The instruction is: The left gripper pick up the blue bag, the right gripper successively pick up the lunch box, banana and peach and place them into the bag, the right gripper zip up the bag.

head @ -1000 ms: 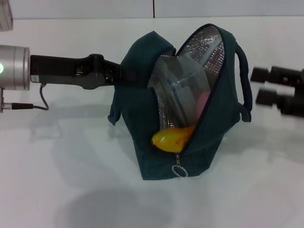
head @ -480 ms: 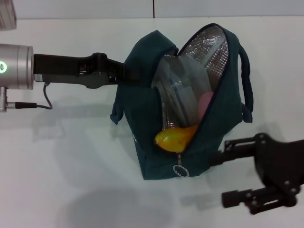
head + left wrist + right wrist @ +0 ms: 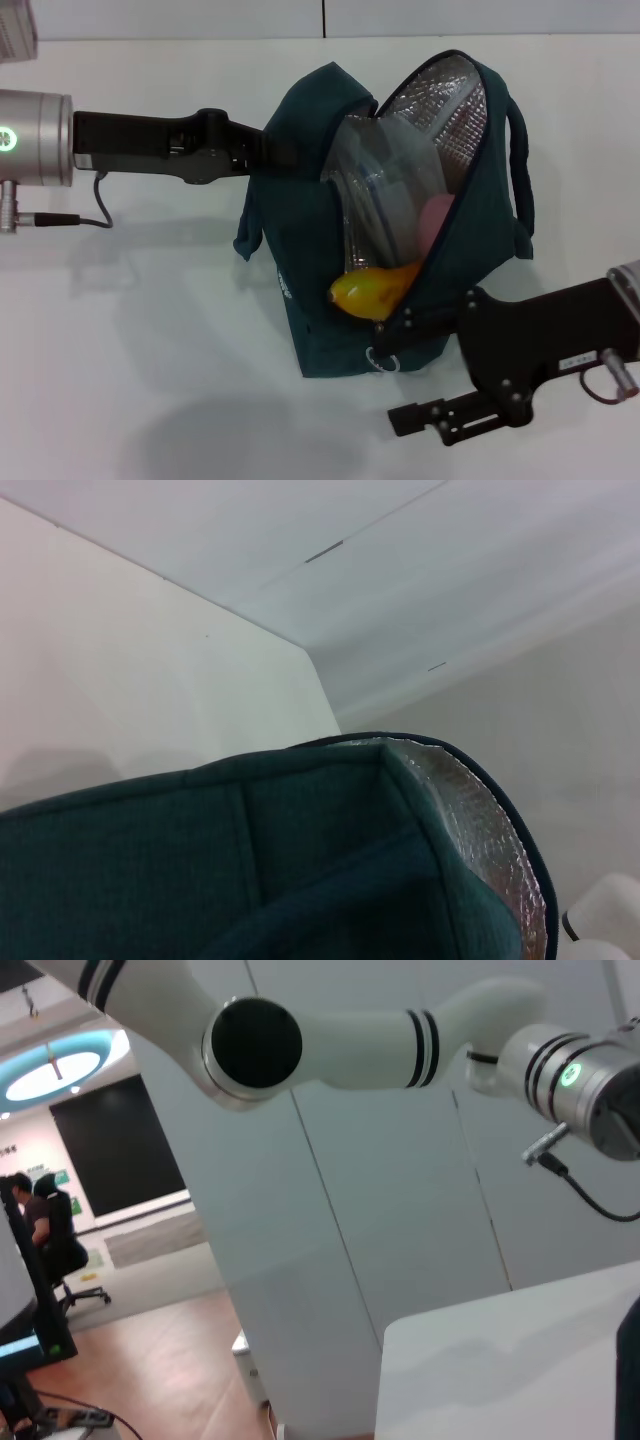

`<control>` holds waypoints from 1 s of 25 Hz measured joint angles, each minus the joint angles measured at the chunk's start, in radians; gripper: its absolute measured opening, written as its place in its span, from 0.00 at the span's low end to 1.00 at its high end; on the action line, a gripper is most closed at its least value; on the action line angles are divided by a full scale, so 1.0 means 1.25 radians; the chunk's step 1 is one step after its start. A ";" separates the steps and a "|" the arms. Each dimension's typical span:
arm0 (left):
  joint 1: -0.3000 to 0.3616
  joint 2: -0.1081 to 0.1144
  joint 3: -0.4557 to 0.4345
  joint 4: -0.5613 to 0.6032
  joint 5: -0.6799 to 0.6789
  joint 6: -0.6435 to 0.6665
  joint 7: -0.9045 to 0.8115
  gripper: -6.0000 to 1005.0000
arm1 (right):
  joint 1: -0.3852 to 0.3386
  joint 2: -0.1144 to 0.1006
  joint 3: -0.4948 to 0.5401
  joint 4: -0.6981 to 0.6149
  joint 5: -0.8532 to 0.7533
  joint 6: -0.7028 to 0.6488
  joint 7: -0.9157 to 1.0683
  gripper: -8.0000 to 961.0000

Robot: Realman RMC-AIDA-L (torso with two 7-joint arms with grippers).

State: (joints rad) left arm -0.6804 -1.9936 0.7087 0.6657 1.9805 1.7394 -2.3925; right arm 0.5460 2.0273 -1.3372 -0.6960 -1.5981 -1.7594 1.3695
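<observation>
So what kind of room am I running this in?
Most likely an office-style lab or demo space, not a home. The right wrist view shows a person seated in an office chair beside a dark wall screen, and the blue bag sits on a plain white table.

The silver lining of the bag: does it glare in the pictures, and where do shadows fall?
Head view: the foil lining of the blue bag reflects bright light, no washout; soft shadows lie on the table below the bag and under the left tool. Left wrist view: the lining shines mildly at the rim. Right wrist view: a ceiling lamp glows.
</observation>
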 joint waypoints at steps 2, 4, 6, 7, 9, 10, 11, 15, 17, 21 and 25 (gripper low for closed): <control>0.000 0.000 0.000 0.000 0.000 0.000 0.000 0.04 | 0.006 -0.001 -0.025 0.000 0.012 0.024 0.002 0.71; 0.000 0.000 0.000 0.000 0.000 0.000 0.000 0.04 | 0.009 -0.001 -0.039 -0.002 0.016 0.043 0.002 0.71; 0.001 -0.001 0.000 0.000 0.000 0.001 0.000 0.04 | 0.009 0.000 -0.047 -0.005 0.018 0.056 0.003 0.71; 0.001 -0.001 0.000 0.000 0.000 0.001 0.000 0.04 | 0.009 0.000 -0.051 -0.006 0.020 0.060 0.003 0.71; 0.002 -0.001 0.000 0.000 -0.001 0.001 0.000 0.04 | 0.009 0.000 -0.055 -0.005 0.029 0.069 0.003 0.71; 0.003 -0.001 0.000 0.000 -0.001 0.002 0.001 0.04 | 0.009 0.000 -0.057 -0.004 0.036 0.073 0.003 0.71; 0.003 -0.001 0.000 0.000 -0.001 0.003 0.001 0.04 | 0.007 0.000 -0.058 -0.004 0.041 0.079 0.003 0.71; 0.004 -0.001 0.000 0.000 -0.001 0.010 0.001 0.04 | 0.000 0.000 -0.059 -0.007 0.053 0.103 0.003 0.71; 0.004 0.000 0.000 0.000 -0.002 0.011 0.002 0.04 | -0.001 0.000 -0.058 -0.005 0.064 0.114 0.002 0.71; 0.006 0.000 0.000 0.000 -0.002 0.014 0.003 0.04 | -0.002 0.000 -0.056 -0.003 0.077 0.130 0.000 0.71; 0.009 0.000 0.000 0.000 -0.002 0.022 0.008 0.04 | -0.008 -0.001 -0.055 -0.009 0.092 0.138 -0.002 0.71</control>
State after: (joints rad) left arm -0.6686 -1.9941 0.7082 0.6657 1.9786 1.7667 -2.3827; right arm 0.5358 2.0259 -1.4058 -0.7073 -1.4835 -1.5875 1.3673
